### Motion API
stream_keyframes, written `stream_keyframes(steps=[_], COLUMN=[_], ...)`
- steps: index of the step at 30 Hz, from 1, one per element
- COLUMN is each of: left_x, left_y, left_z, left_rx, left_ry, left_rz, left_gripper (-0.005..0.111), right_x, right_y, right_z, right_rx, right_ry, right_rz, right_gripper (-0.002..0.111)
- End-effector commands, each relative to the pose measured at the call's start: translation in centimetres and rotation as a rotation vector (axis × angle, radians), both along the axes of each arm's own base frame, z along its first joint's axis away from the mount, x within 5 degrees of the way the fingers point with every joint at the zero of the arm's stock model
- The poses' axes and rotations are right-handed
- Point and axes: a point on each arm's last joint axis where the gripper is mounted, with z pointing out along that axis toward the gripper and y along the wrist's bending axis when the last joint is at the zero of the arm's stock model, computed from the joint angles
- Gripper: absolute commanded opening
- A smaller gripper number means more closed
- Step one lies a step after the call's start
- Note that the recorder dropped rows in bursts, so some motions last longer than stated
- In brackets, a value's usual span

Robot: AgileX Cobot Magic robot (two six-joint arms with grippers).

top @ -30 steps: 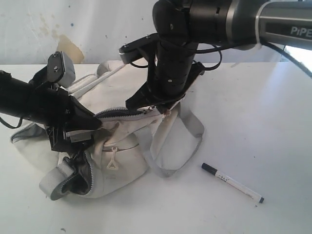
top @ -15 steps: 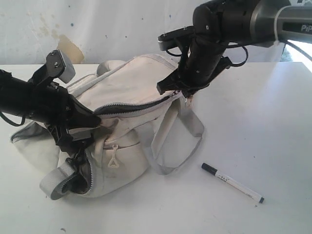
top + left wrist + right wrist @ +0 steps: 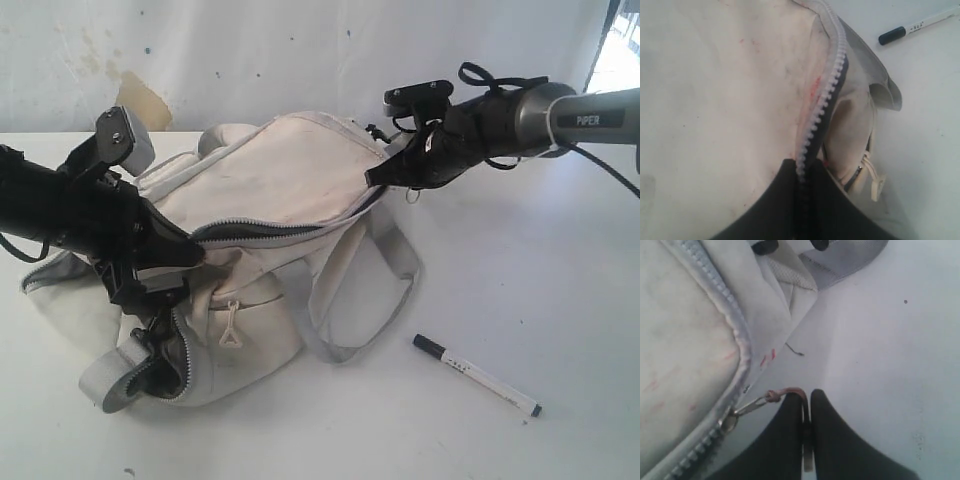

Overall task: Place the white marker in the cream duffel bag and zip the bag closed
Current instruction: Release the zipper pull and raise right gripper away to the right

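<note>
2 grippers: the left gripper point(image 3: 185, 250) and the right gripper point(image 3: 378, 180) are both seen with jaws pressed together, each clamped on part of the cream duffel bag point(image 3: 280, 175).
Left hold: the zip edge at the bag's left end is pinched, and that grip is kept in the same place as 1 second ago.
Right hold: the zipper pull point(image 3: 765, 399) is clamped between the fingertips. Over the last second it is carried from the middle of the bag's top to the bag's right end.
Main zip point(image 3: 270, 228): a dark gap is shown along the teeth between the 2 holds, so the zip is judged to be drawn open over most of its length.
White marker point(image 3: 478, 375): it is seen lying flat on the worktop point(image 3: 540, 260), toward the front right corner. It is apart from the bag, just beyond the grey handle loop point(image 3: 365, 300), and is not moved.
Meaning for the task: the opening step is judged nearly done. The marker is not yet picked up or put inside, and the closing of the zip is not yet begun.
</note>
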Motion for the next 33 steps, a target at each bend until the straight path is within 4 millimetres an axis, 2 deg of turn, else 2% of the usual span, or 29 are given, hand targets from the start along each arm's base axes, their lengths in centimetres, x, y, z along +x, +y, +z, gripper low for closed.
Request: stream_keyframes(steps=[1, 2, 4, 5, 7, 8, 10, 17, 25, 33], left_x=[-0.2, -0.2, -0.2, -0.2, -0.2, -0.2, -0.1, 0.0, 0.0, 0.2], left_y=[0.1, 0.1, 0.0, 0.0, 0.0, 0.0, 0.1, 0.1, 0.1, 0.3], left_z=[0.3, 0.3, 0.3, 0.3, 0.3, 0.3, 0.3, 0.3, 0.3, 0.2], left_rx=[0.006, 0.006, 0.005, 0.000, 0.000, 0.000, 0.004, 0.010, 0.011, 0.029], left_ry=[-0.008, -0.008, -0.007, -0.006, -0.006, -0.006, -0.011, -0.017, -0.018, -0.037], left_rz=[-0.002, -0.002, -0.001, 0.003, 0.003, 0.003, 0.010, 0.019, 0.021, 0.044], left_gripper=[0.000, 0.000, 0.000, 0.000, 0.000, 0.000, 0.000, 0.000, 0.000, 0.000], right_x=[0.4, 0.4, 0.3, 0.2, -0.4, -0.7, -1.8, -5.2, -8.1, -11.8], right_y=[-0.5, -0.5, -0.5, -0.3, 0.0, -0.1, -0.1, -0.9, -1.8, -2.6], right_z=[-0.8, -0.7, 0.2, 1.0, 2.2, 2.6, 3.6, 6.2, 8.0, 6.5], right_rx=[0.004, 0.008, 0.038, 0.075, 0.119, 0.121, 0.088, -0.004, -0.097, -0.066], right_ry=[-0.015, -0.012, -0.017, -0.016, 0.020, 0.041, 0.124, 0.375, 0.574, 0.620], right_rz=[-0.006, -0.010, -0.028, -0.048, -0.076, -0.084, -0.081, -0.045, -0.008, -0.009], right_gripper=[0.000, 0.003, 0.018, 0.031, 0.049, 0.052, 0.051, 0.026, 0.018, 0.017])
